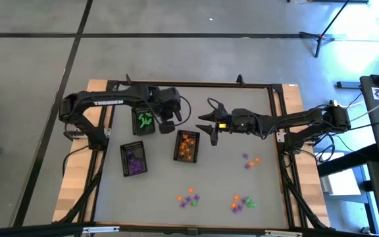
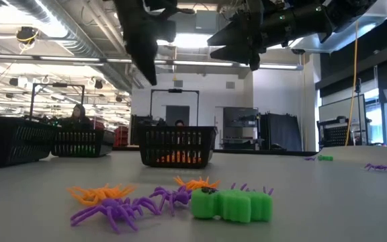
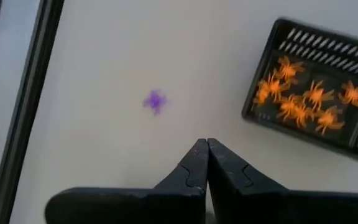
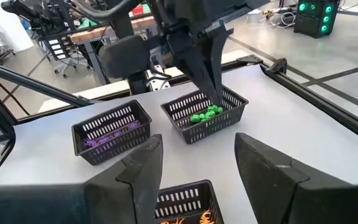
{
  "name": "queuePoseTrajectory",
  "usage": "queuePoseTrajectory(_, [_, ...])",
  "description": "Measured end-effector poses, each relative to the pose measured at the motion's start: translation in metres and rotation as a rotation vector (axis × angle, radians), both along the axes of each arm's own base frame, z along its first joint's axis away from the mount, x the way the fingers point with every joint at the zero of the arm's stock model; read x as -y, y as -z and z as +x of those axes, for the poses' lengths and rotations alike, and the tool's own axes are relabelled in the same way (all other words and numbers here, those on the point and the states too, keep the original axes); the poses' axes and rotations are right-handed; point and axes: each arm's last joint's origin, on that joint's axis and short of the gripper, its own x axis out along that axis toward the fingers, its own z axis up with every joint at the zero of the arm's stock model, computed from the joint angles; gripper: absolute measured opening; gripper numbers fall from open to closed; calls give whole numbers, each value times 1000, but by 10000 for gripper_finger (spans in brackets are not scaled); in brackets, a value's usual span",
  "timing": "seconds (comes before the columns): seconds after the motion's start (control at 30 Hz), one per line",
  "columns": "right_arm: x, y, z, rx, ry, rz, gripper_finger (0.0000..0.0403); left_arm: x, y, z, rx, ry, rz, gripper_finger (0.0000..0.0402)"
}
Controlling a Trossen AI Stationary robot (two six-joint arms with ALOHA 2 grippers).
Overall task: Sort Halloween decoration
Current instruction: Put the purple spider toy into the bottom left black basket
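Three black baskets are set on the tabletop [image 1: 242, 178]. Green toys are kept in the green tray [image 1: 143, 121], purple ones in the purple tray [image 1: 134, 159], and orange spiders in the orange tray [image 1: 187, 145]. Many small Halloween toys [image 1: 188, 198] are still left loose on the near part of the tabletop, in one bunch beside a second bunch [image 1: 242, 202], with a few more [image 1: 251, 160] farther over by the right side. In the low view, orange and purple spiders and a chunky green piece [image 2: 232, 204] are seen lying close together.

The left pincer [image 1: 166, 117] is held just beside the green tray, and its tips [image 3: 204, 158] are pressed together with nothing seen between them. In the right wrist view its fingers hang right over the green toys [image 4: 206, 114], so a green piece looks to have been let go there, though this is only judged. The right pincer [image 1: 212, 122] is held above the tabletop near the orange tray, with its fingers [image 4: 143, 163] half open and nothing in them.

The sorting is judged to be partly done. Next, a loose toy must be picked. The empty right pincer would have to be moved to the loose bunches, lowered over one small piece, and closed on it alone, since the pieces lie tangled together. Then it must be carried to the tray of the same colour.
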Motion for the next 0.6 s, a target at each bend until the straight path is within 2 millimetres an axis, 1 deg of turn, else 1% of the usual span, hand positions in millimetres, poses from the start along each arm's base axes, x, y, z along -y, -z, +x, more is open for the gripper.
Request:
queuePoseTrajectory(0.07, [0,-2,0,17,0,-1,198,1,1,5,29,11,10,0])
queuePoseTrajectory(0.17, [0,-2,0,21,0,-1,198,-3,13,17,70,49,32,0])
queuePoseTrajectory(0.33, [0,-1,0,8,-1,0,198,-27,56,30,-29,86,36,0])
queuePoseTrajectory(0.5, [0,3,-1,-36,-1,2,198,-50,108,38,-153,77,-91,0])
queuePoseTrajectory(0.6, [0,4,-1,-45,-1,3,198,-60,131,40,-188,86,-141,0])
